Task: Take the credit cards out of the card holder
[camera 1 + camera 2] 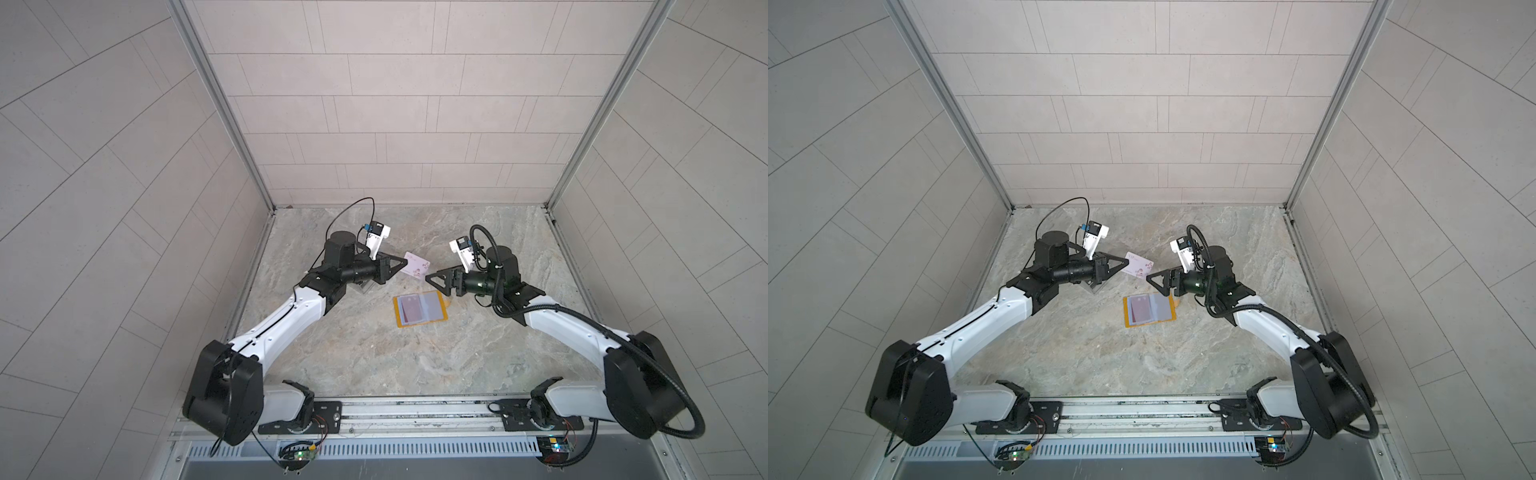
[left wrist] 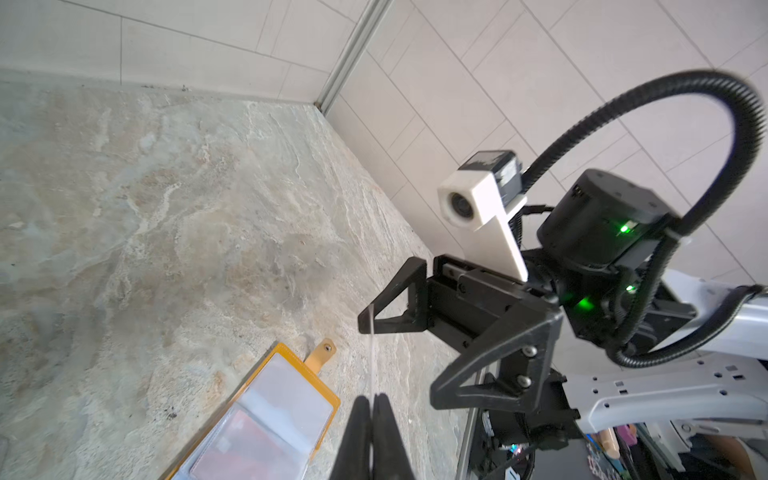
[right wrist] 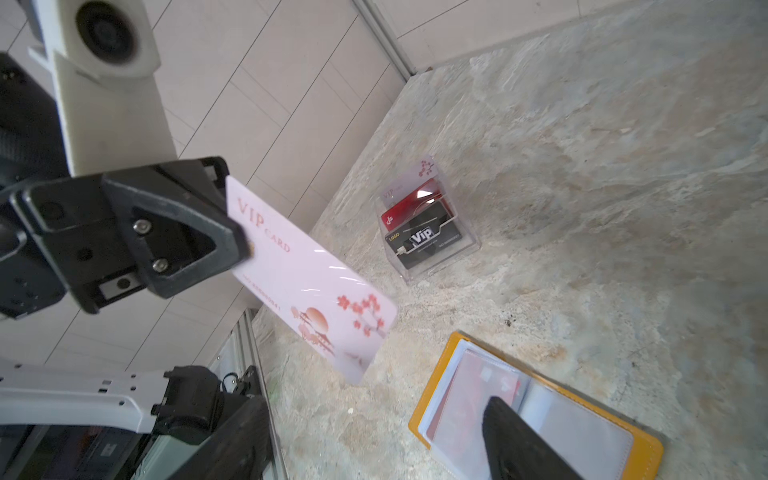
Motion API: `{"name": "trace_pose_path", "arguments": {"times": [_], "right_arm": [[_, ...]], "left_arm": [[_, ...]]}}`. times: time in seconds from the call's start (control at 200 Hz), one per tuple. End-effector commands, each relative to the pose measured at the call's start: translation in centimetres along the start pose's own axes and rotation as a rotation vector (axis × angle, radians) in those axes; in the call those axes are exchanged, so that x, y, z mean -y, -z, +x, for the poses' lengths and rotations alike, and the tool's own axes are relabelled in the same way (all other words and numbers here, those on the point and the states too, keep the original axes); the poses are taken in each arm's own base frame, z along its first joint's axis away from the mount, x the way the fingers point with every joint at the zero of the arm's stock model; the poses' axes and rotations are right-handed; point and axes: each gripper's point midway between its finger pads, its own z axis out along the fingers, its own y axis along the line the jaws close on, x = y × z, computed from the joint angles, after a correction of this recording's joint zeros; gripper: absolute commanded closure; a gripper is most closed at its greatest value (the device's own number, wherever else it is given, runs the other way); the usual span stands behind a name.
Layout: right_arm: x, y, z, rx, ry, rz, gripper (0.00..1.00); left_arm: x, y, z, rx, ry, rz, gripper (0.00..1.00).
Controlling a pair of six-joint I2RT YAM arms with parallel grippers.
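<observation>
My left gripper (image 1: 404, 262) (image 2: 371, 402) is shut on one end of a whitish credit card (image 1: 417, 266) (image 1: 1138, 266) (image 3: 309, 286) with "VIP CARD" and pink blossoms, and holds it in the air. In the left wrist view the card (image 2: 371, 353) shows edge-on. My right gripper (image 1: 428, 277) (image 3: 376, 405) is open at the card's far end, with nothing between its fingers. The mustard-yellow card holder (image 1: 401, 322) (image 1: 1130, 323) (image 2: 328, 401) (image 3: 432, 374) lies open on the table below both grippers. A red credit card (image 1: 413, 311) (image 3: 465, 399) sits in its clear sleeve.
A clear plastic box (image 3: 432, 249) (image 1: 1092, 287) with red, black and pale cards stands on the table to the left, mostly under my left arm in both top views. Tiled walls close in the marble-patterned table (image 1: 415, 365) on three sides.
</observation>
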Motion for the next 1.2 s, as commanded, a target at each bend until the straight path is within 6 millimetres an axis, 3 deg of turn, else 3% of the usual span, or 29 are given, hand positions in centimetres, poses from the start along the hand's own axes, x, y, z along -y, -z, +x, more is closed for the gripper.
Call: {"name": "trace_pose_path", "arguments": {"times": [0.0,0.115,0.27,0.421,0.631,0.856,1.196], "right_arm": [[-2.4,-0.3,-3.6,0.169,-0.045,-0.147,0.22],[-3.7,-0.4,-4.9,0.236,-0.071,-0.25,0.36],[-5.5,-0.2,-5.9,0.288,-0.078,-0.375,0.32],[-6.5,-0.1,-6.7,0.322,-0.092,-0.447,0.42],[-6.7,0.0,-7.0,0.328,-0.095,-0.467,0.57],[-7.0,0.3,-7.2,0.342,-0.087,-0.47,0.63],[-7.3,0.6,-7.7,0.358,-0.083,-0.471,0.85]], "left_arm": [[0.8,0.6,-3.3,0.181,0.014,0.025,1.0],[0.3,1.0,-4.1,0.272,0.065,0.036,1.0],[0.5,0.8,-4.4,0.321,0.098,0.106,1.0],[1.2,1.2,-4.8,0.372,0.103,0.162,1.0],[1.1,1.4,-4.8,0.382,0.099,0.155,1.0],[1.4,1.5,-4.7,0.376,0.099,0.167,1.0],[1.7,1.8,-4.2,0.361,0.086,0.167,1.0]]}}
